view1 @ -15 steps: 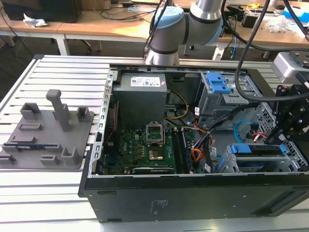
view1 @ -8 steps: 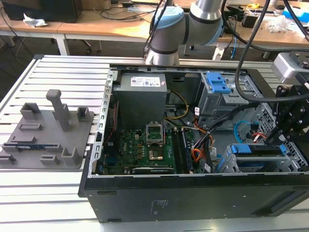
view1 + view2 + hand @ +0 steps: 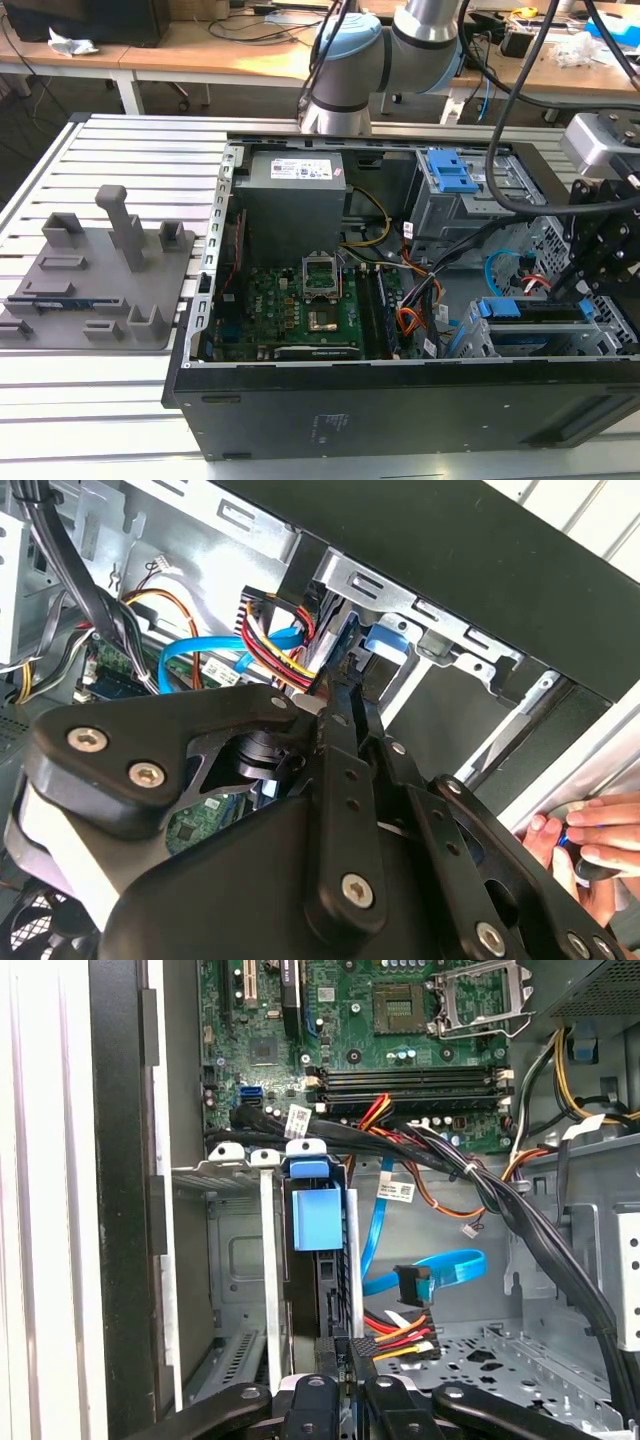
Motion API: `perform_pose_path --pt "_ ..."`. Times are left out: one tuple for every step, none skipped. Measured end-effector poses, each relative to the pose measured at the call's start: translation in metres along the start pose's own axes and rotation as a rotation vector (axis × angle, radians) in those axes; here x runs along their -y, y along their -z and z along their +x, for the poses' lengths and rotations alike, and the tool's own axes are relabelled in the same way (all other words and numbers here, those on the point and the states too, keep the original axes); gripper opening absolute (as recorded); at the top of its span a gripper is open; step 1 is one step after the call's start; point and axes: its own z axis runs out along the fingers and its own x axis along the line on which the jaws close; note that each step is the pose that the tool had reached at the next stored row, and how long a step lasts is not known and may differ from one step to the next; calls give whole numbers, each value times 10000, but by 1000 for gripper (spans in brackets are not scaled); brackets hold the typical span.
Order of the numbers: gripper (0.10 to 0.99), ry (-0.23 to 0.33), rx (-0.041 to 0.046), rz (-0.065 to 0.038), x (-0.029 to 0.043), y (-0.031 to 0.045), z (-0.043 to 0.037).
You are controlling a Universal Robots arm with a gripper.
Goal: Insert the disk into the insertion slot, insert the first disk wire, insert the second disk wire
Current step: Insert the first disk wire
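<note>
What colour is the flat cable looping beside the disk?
The flat cable is light blue, seen best in the first wrist view.

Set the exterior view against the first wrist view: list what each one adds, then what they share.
Exterior view: the grey fixture tray beside the case, and the arm's blue-capped joint.
First wrist view: the gripper shut on the near end of the disk, and the second disk wire with its plug hanging free.
Both: the motherboard and the disk's blue carrier.

Black cable bundle (image 3: 470,1175) crowds disk (image 3: 318,1218); perforated floor (image 3: 505,1360) open.
</note>
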Motion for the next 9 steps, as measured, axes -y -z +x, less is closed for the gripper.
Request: perform_pose_path --pt "169 0 0 0 0 -4 1" --pt "169 -1 2 0 0 -8 1" --pt "169 -1 1 0 0 -13 1" --pt "169 0 1 0 1 -17 1" --pt "169 -1 2 0 1 -21 1" --pt "169 -1 2 0 1 -24 1" --pt "169 -1 1 0 1 -27 1" --pt "169 -1 1 0 1 -32 1" --pt "169 0 0 0 1 -35 1"
